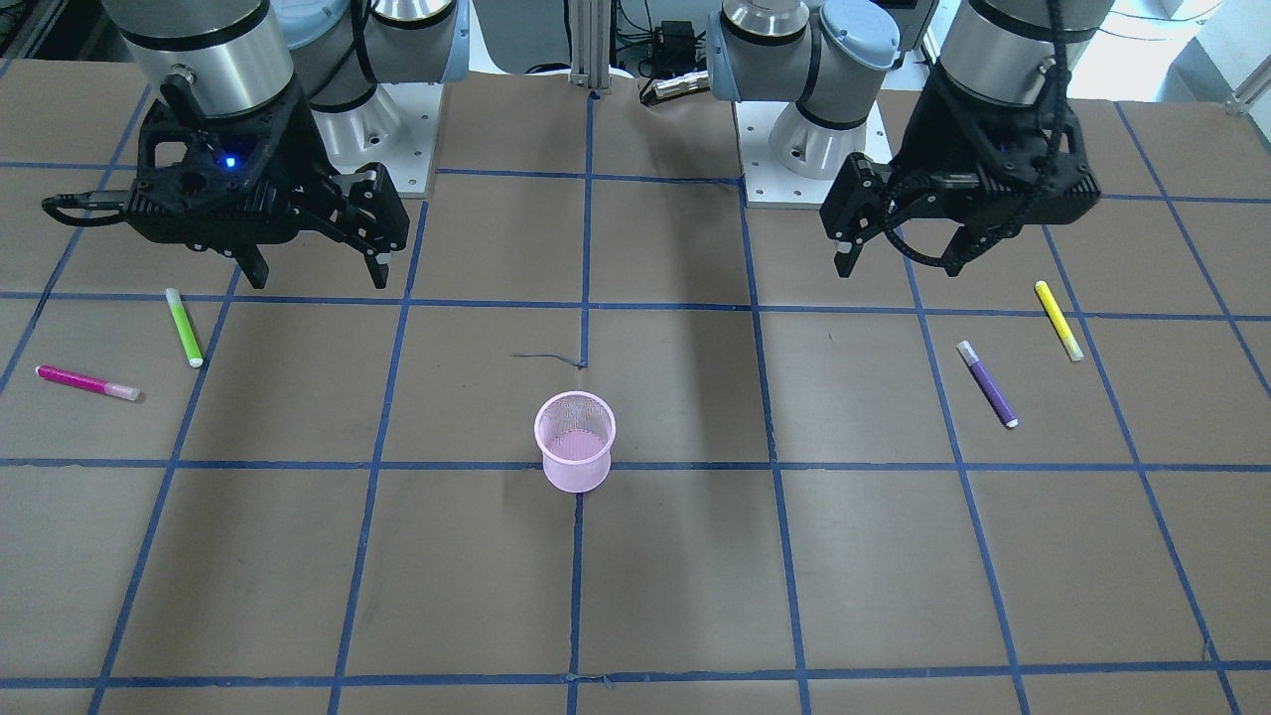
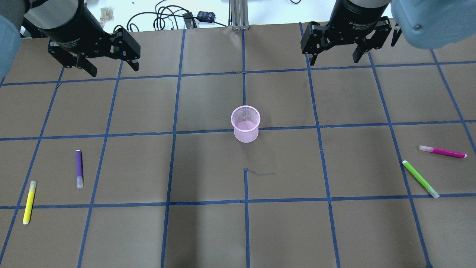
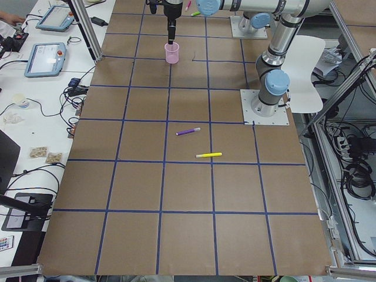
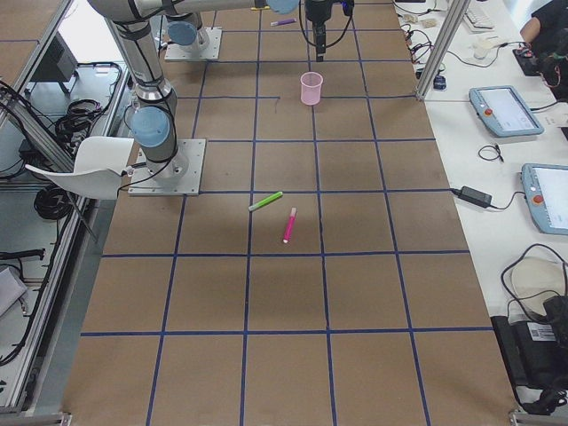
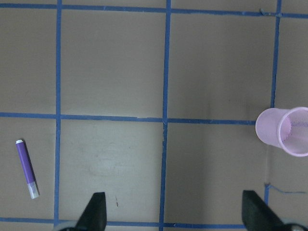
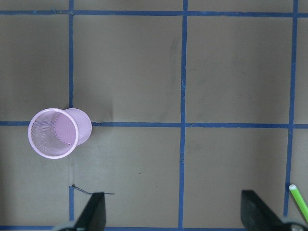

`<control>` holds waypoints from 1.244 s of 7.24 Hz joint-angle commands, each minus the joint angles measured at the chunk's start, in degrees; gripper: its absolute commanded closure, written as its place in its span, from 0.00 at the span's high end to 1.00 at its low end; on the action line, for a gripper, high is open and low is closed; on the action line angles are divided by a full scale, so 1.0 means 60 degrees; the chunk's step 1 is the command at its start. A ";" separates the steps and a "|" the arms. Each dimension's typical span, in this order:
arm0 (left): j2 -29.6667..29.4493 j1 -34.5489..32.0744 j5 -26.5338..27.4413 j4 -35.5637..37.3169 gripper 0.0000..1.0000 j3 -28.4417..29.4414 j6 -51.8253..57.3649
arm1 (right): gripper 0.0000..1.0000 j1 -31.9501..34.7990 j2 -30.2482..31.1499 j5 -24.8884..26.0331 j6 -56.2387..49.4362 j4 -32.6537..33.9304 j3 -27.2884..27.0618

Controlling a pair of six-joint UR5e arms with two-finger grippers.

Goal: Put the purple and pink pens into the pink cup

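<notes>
The pink mesh cup [image 2: 245, 123] stands upright at the table's middle; it also shows in the front view [image 1: 574, 440] and in both wrist views [image 5: 284, 131] [image 6: 57, 132]. The purple pen [image 2: 79, 168] lies flat on the robot's left side [image 1: 987, 383] [image 5: 27, 169]. The pink pen [image 2: 442, 151] lies flat on the robot's right side [image 1: 87, 382] [image 4: 289, 225]. My left gripper [image 2: 111, 69] hangs open and empty above the table, well away from the purple pen. My right gripper [image 2: 333, 59] hangs open and empty, well away from the pink pen.
A yellow pen [image 2: 29, 202] lies near the purple pen, closer to the table's left end. A green pen [image 2: 420, 179] lies beside the pink pen [image 6: 299, 199]. Blue tape lines grid the brown table. The arm bases [image 1: 794, 149] stand at the robot's edge.
</notes>
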State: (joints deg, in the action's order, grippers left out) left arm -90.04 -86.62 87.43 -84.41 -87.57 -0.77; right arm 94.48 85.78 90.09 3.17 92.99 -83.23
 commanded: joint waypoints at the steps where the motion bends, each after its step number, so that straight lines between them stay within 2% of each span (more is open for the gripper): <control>1: -0.0036 0.0008 -0.0070 0.0051 1.00 -0.0025 0.0070 | 1.00 0.0000 0.0001 0.0000 0.0000 0.0000 0.0000; 2: -0.0008 -0.0007 0.0003 -0.0516 1.00 0.0077 0.0099 | 1.00 0.0000 0.0001 0.0000 0.0000 0.0015 0.0000; 5: -0.0081 -0.0007 0.0062 -0.0595 1.00 0.0151 0.0641 | 1.00 -0.0029 -0.0014 0.0000 -0.0044 0.0044 0.0014; 6: -0.0023 -0.0007 0.0062 -0.0624 1.00 0.0049 0.0815 | 1.00 -0.0305 -0.0058 0.0044 -0.0900 -0.0028 0.0145; 7: -0.0051 -0.0094 0.0062 -0.0624 1.00 -0.0010 0.0919 | 1.00 -0.0975 -0.0015 0.0044 -0.2489 -0.0348 0.0146; 8: -0.0066 -0.0196 0.0077 -0.0566 1.00 0.0048 0.0920 | 1.00 -0.1851 0.0160 0.0044 -0.3723 -0.0757 0.0146; 9: 0.0108 -0.0096 0.0019 -0.0609 1.00 -0.0024 0.0905 | 1.00 -0.2962 0.0234 0.0044 -0.5693 -0.1022 0.0146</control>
State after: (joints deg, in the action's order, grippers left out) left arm -90.15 -87.39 87.78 -87.98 -87.43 4.61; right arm 83.98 86.50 90.35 -18.33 89.07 -82.39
